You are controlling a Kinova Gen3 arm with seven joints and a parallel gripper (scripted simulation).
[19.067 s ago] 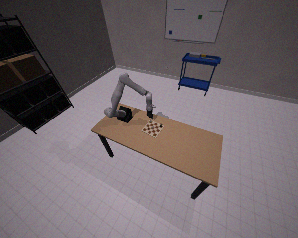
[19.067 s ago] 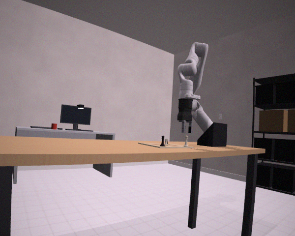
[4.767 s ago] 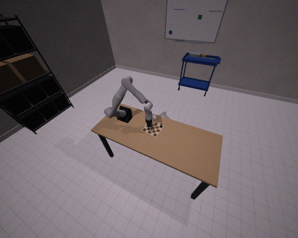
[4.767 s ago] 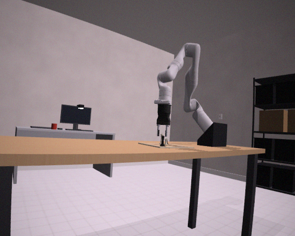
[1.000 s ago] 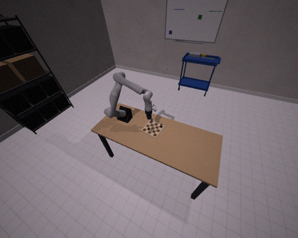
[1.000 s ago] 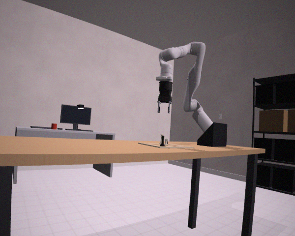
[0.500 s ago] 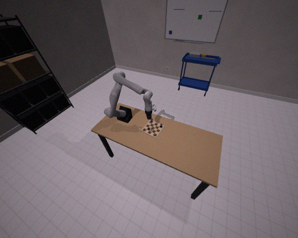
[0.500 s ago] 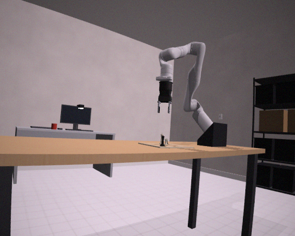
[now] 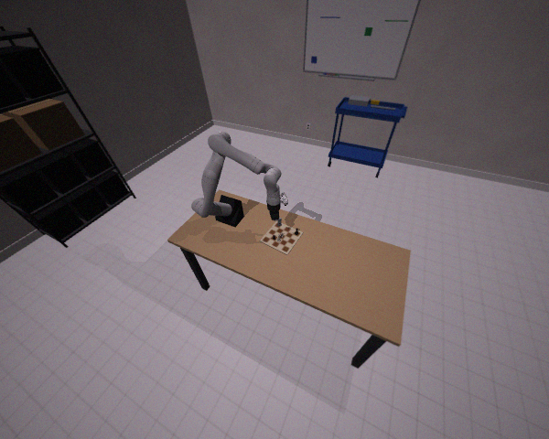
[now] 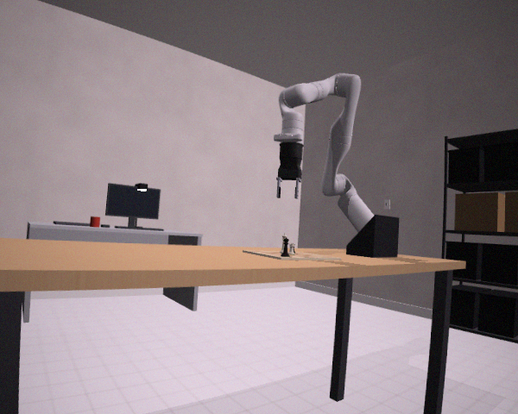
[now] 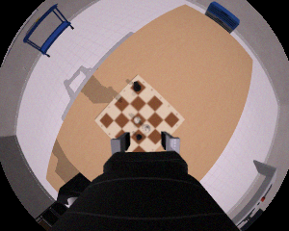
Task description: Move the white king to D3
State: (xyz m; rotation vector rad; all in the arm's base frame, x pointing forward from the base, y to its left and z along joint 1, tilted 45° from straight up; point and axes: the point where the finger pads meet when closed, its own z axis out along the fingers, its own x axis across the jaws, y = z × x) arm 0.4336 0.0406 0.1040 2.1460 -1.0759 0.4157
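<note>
A small brown-and-cream chessboard lies on the wooden table near the arm's base. It also shows in the wrist view and edge-on in the exterior view. A pale piece, the white king, stands near the board's middle. One black piece stands at the far edge and another black piece stands near the fingers. My gripper is open and empty, hanging well above the board's near edge, and also shows in the wrist view. The square labels are too small to read.
The arm's black base block stands on the table beside the board. A blue cart, a black shelf rack and a desk with a monitor stand away from the table.
</note>
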